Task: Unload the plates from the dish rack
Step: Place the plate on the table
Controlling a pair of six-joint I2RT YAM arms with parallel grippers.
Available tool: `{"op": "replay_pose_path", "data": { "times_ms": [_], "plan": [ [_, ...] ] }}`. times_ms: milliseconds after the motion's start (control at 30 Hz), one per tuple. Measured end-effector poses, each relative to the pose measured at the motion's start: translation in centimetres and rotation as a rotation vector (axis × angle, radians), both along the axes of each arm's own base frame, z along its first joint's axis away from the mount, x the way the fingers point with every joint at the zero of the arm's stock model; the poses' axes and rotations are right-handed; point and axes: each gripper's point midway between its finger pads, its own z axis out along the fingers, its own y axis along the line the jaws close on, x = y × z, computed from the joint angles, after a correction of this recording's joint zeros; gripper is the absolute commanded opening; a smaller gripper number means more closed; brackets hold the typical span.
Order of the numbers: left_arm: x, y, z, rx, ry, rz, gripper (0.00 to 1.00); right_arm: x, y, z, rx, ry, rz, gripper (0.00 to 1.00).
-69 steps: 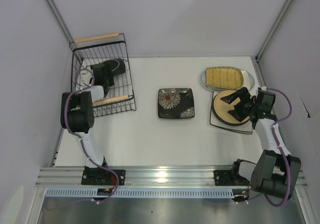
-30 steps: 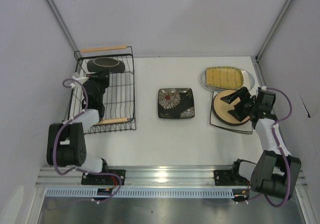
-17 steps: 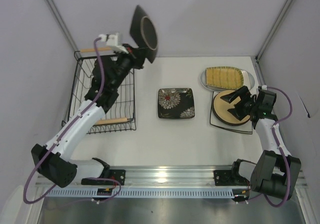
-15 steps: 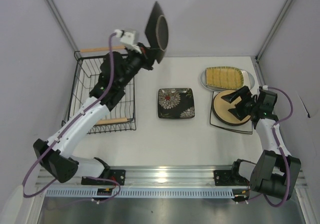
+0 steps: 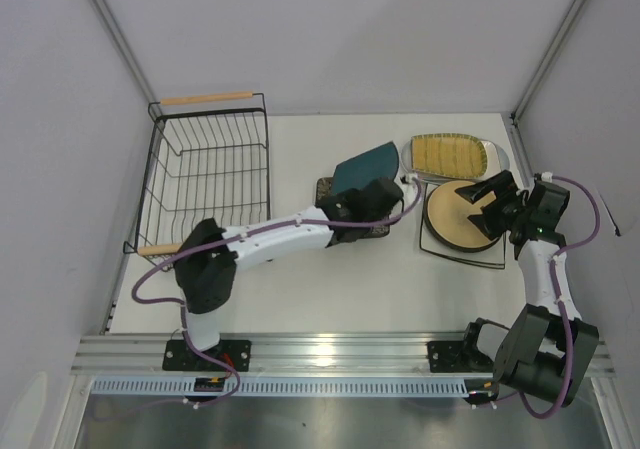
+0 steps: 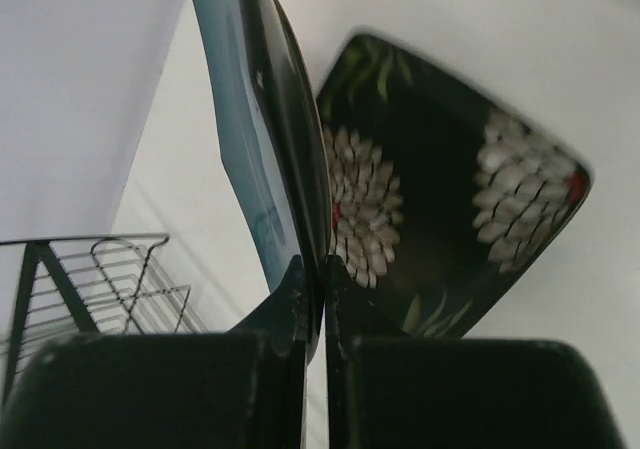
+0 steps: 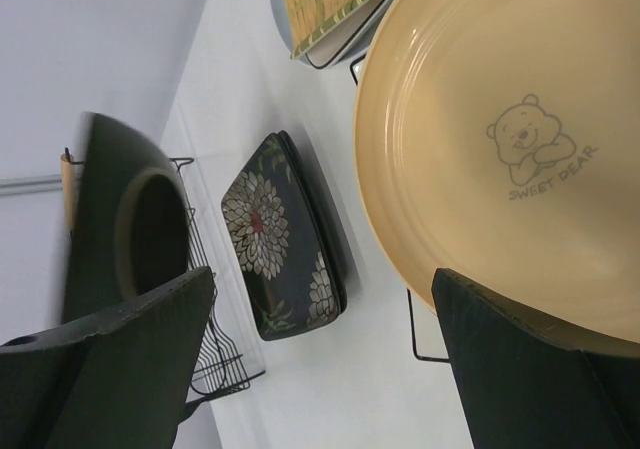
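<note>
Over mid-tabletop, we log one teal plate (image 5: 362,161), rim pinched in our left hand (image 5: 378,197), tilted on edge just above the floral square plate (image 6: 450,199), well apart from the dish rack (image 5: 152,184); right hand (image 5: 497,191) spread, farther off

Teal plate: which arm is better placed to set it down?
Left. The left pincer holds the teal plate over the floral plate; the right pincer hovers open above the tan plate.
</note>
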Motion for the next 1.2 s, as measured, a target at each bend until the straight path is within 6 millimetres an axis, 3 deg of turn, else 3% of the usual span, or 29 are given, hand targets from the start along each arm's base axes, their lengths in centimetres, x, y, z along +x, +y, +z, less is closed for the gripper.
{"op": "replay_pose_path", "data": {
  "times_ms": [133,233,533,800,1100,1200],
  "plan": [
    [-1.2,1.7,-7.0,0.309,-0.022,-0.009,0.00,0.1,-0.5,0.3,0.004,-0.007,-0.014,1.00],
    [-2.2,3.0,-9.7,0.425,-0.025,-0.036,0.00,0.1,-0.6,0.3,0.005,-0.007,-0.018,1.00],
    [-0.8,3.4,-9.8,0.457,-0.151,0.016,0.00,0.2,-0.7,0.1,0.007,-0.002,-0.021,1.00],
    [-0.5,3.7,-13.9,0.528,-0.164,0.071,0.00,0.2,-0.9,0.1,0.008,-0.001,-0.024,1.00],
    [-0.7,3.4,-14.1,0.499,-0.193,0.121,0.00,0.2,-0.9,0.1,0.008,-0.001,-0.025,1.00],
    [-0.7,3.3,-14.2,0.496,-0.199,0.146,0.18,0.2,-0.9,0.1,0.008,-0.001,-0.025,1.00]
  ]
}}
